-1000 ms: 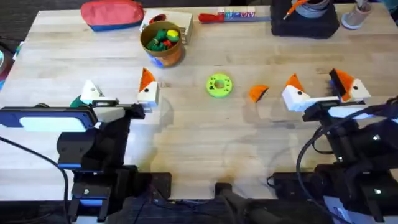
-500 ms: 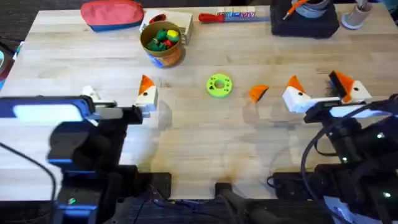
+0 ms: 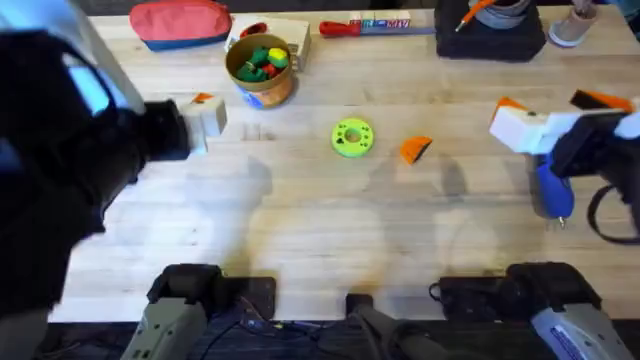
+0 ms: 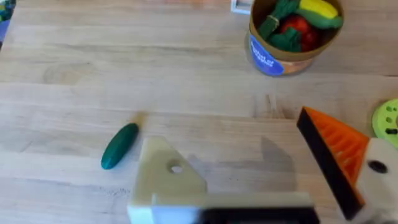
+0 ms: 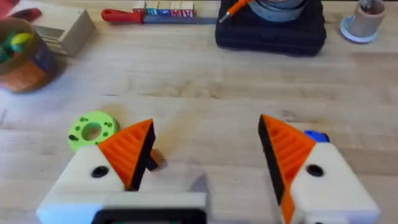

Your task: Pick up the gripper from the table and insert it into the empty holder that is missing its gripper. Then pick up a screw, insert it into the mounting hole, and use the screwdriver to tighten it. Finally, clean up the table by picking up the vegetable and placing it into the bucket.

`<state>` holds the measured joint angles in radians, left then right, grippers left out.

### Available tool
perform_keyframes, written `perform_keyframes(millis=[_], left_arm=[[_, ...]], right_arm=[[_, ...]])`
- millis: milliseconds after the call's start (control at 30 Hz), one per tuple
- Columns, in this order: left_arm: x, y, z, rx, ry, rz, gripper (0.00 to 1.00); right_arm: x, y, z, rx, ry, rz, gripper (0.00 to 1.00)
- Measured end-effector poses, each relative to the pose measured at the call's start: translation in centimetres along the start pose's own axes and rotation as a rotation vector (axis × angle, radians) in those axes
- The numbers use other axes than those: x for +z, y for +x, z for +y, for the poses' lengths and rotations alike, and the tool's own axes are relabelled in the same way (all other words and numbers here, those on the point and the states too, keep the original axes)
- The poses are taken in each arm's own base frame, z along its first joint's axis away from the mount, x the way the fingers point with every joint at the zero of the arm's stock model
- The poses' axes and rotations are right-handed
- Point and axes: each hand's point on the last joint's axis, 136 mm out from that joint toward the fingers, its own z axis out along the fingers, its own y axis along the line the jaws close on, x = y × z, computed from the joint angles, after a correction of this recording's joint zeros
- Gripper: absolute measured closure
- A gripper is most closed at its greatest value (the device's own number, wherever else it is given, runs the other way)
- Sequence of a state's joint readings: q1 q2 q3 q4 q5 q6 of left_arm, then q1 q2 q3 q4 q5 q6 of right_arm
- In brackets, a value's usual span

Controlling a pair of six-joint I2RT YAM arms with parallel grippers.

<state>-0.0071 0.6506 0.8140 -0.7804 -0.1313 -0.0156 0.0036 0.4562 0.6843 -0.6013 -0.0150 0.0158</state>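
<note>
On the counter (image 3: 300, 220), loose orange gripper (image 3: 415, 149) just right of lime disc (image 3: 352, 137); vegetable (image 4: 119, 145) lying flat near the bare white holder (image 4: 166, 174) on the left hand (image 4: 261, 180). Fingers apart on left hand and right hand (image 5: 205, 165), holding nothing. Bucket (image 3: 260, 68) toward the far edge; blue screwdriver (image 3: 553, 192) beneath right hand.

robot lab bench: wooden table (image 3: 300, 230) (red-handled tool (image 3: 340, 28), toys)
</note>
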Motion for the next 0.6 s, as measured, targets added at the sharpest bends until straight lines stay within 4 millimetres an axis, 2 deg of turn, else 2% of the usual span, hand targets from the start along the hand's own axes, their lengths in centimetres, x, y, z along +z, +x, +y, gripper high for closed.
perform_keyframes(millis=[100,267,600], left_arm=[[1.6,0.2,-0.2,0.01,-0.004,0.069,0.103],[4.2,1.8,1.6,0.026,-0.09,0.189,0.103],[9.6,7.9,10.6,-0.079,-0.276,0.488,0.1]], right_arm=[[0.5,-1.1,0.2,0.001,-0.014,0.016,0.011],[1.3,-0.6,0.4,0.007,-0.027,0.06,0.01],[1.3,-0.4,0.5,0.008,-0.03,0.069,0.01]])
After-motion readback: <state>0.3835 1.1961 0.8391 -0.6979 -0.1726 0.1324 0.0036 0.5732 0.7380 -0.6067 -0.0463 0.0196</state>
